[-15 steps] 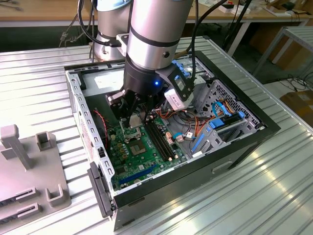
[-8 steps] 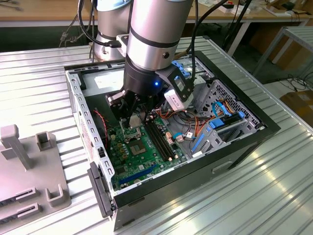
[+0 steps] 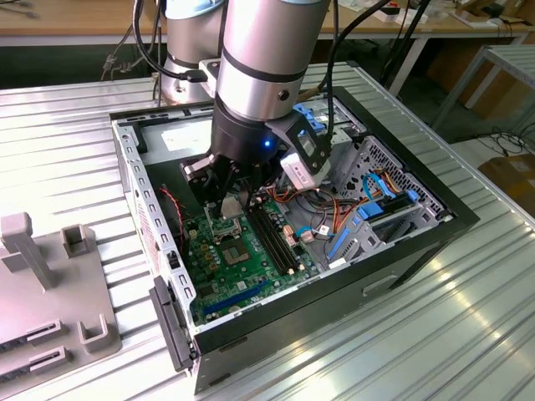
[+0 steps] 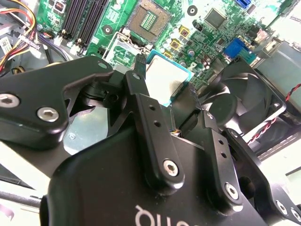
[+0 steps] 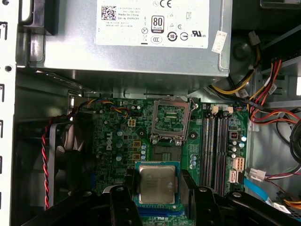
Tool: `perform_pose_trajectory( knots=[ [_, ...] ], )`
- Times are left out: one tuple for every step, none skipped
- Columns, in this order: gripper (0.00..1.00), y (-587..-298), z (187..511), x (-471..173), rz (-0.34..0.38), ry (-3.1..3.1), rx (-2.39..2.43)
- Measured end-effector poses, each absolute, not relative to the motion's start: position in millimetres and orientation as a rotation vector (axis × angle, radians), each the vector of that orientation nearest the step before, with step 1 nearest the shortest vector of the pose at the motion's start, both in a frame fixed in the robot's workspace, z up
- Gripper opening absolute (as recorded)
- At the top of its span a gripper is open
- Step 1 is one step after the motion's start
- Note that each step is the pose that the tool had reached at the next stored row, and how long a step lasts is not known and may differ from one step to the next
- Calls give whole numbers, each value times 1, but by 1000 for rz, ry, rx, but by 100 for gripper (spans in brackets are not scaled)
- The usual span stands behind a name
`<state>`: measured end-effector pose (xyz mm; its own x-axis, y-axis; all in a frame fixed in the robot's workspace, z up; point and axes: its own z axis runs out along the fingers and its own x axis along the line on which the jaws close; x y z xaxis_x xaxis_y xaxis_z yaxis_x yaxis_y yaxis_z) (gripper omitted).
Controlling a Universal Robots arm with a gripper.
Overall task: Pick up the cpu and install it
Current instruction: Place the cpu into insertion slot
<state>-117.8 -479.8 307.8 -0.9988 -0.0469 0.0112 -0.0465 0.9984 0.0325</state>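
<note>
The cpu, a small square chip with a silver-grey metal top in a teal edge, sits pinched between my two black fingers. My gripper is shut on it and hangs over the green motherboard inside the open computer case. The open socket, its metal frame lifted, lies a short way beyond the chip and apart from it. In the second wrist view the cpu is level in the gripper, with the socket farther off. In the exterior view the gripper hovers just above the socket.
A grey power-supply box fills the case end past the socket. A black fan with a red-black wire sits on one side, memory slots and cable bundles on the other. A grey fixture stands at the exterior view's left.
</note>
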Motion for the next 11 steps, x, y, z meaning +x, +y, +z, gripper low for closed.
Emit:
perform_pose_trajectory(
  knots=[
    [47, -480, 307, -118, -51, -3129, 70],
    [47, -480, 307, -118, -50, -3129, 65],
    [47, -480, 306, -117, -50, -3129, 52],
    [47, -480, 305, -117, -51, -3130, 25],
    [47, -480, 304, -116, -51, -3130, 2],
    [47, -480, 303, -116, -51, -3130, -12],
    [47, -480, 303, -116, -50, -3130, -24],
    [47, -480, 303, -116, -50, -3130, -24],
    [47, -480, 303, -116, -51, -3130, -24],
    [47, -480, 303, -116, -51, -3130, -24],
    [47, -480, 303, -116, -51, -3130, -25]
  ],
)
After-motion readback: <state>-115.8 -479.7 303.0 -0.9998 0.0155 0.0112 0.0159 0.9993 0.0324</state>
